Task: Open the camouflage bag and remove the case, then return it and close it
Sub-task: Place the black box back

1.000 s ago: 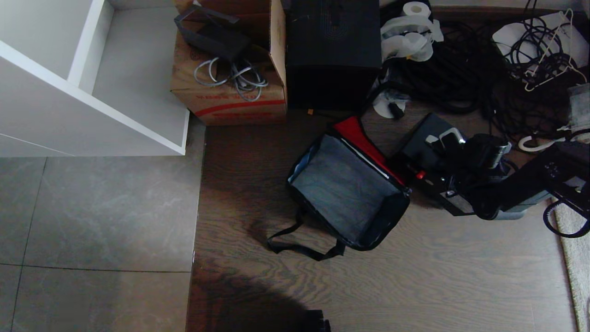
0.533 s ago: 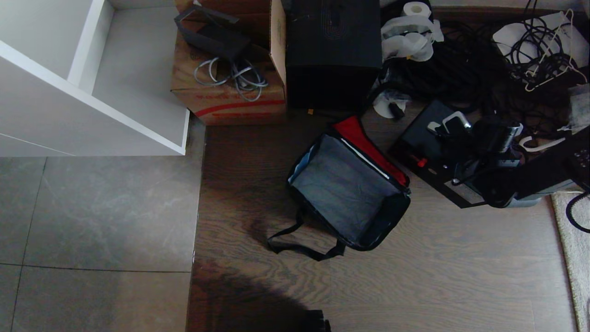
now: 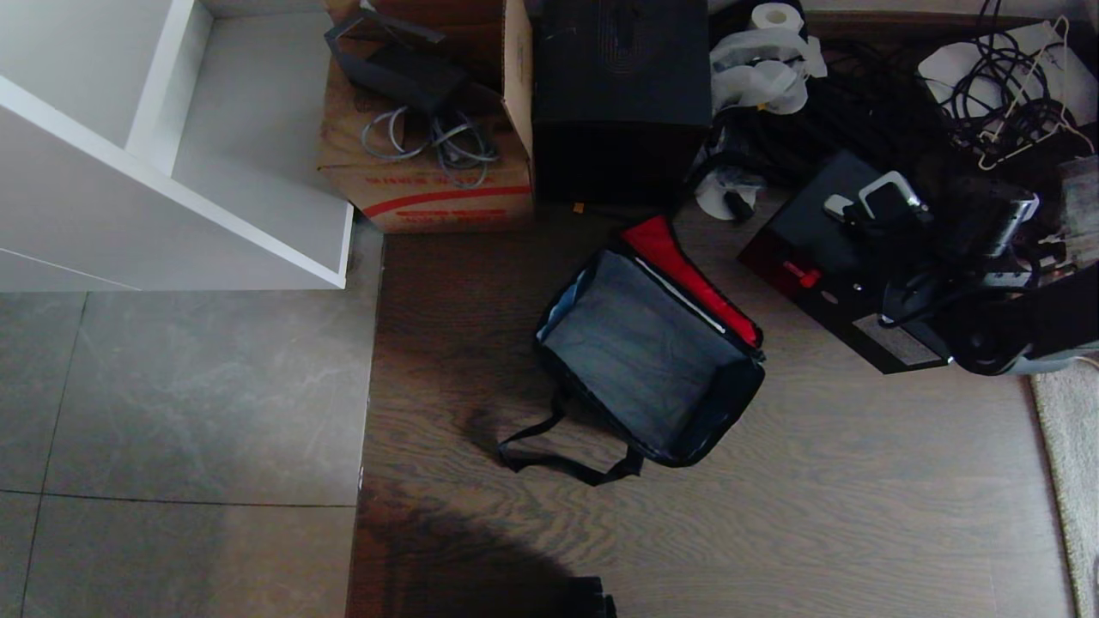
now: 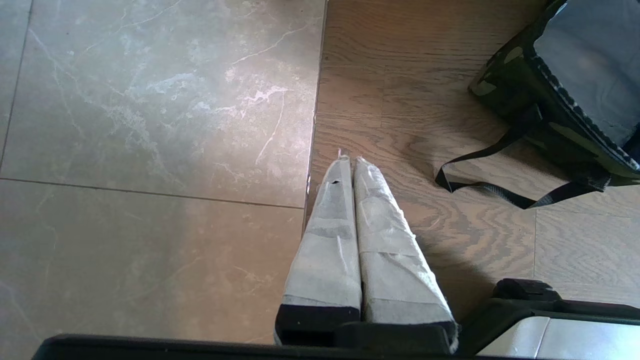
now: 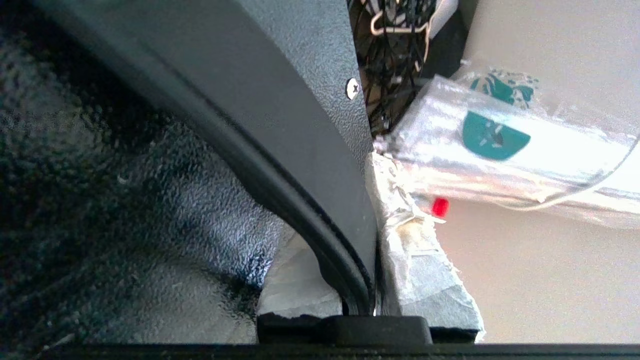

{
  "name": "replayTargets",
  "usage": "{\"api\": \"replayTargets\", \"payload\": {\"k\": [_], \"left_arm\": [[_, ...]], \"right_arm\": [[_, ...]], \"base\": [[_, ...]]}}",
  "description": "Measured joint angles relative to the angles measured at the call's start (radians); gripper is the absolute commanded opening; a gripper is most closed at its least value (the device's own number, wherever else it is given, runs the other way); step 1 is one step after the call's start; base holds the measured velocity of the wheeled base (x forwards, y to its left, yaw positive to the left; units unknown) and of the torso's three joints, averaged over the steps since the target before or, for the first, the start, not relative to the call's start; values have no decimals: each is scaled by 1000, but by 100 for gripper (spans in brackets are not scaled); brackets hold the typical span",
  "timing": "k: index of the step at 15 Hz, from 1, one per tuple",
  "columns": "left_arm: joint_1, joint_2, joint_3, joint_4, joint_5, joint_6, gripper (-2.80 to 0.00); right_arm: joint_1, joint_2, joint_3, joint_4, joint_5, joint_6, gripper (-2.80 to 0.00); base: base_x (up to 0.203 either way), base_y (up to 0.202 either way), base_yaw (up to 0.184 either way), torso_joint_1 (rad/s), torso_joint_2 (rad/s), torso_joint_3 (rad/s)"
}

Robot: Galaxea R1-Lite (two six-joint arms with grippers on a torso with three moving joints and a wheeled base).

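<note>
Right gripper (image 5: 357,280) pinches the case (image 3: 846,283) by its flat top handle (image 5: 300,200), fingers (image 5: 415,260) taped and pressed against the strap from both sides. Case hangs under the gripper, clear of the floor by the look of it, tilted, red spot toward the bag (image 3: 648,352). Bag sits open and empty to the gripper's left and slightly nearer the robot, close beside the case; red lid panel (image 3: 691,275) folded back on the side facing the case.

Step in hand, as I read it: carrying the case out, with set-down or return next. Advice:
- Keep the grip centred on the handle to limit swing.
- Cable clutter (image 3: 859,129) lies just beyond the gripper; avoid snagging it.
- For the return, bring the case over the lid panel and line its long side up with the bag's opening.

Left gripper (image 4: 352,165) parked, fingers together, over the floor.
</note>
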State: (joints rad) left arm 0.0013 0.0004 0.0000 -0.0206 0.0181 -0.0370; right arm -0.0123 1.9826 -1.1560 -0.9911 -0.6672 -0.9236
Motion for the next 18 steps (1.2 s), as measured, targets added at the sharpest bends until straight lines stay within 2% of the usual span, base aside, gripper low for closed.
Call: {"api": "replayTargets", "payload": {"k": [4, 11, 18], "left_arm": [[0, 0, 0, 0, 0, 0, -280], [0, 0, 0, 0, 0, 0, -280], [0, 0, 0, 0, 0, 0, -280]], "right_arm": [[43, -121, 87, 68, -7, 1, -280], [213, -292, 194, 122, -76, 14, -280], [403, -354, 282, 150, -143, 127, -280]], "base": [[0, 0, 0, 0, 0, 0], [0, 0, 0, 0, 0, 0], [0, 0, 0, 0, 0, 0]]}}
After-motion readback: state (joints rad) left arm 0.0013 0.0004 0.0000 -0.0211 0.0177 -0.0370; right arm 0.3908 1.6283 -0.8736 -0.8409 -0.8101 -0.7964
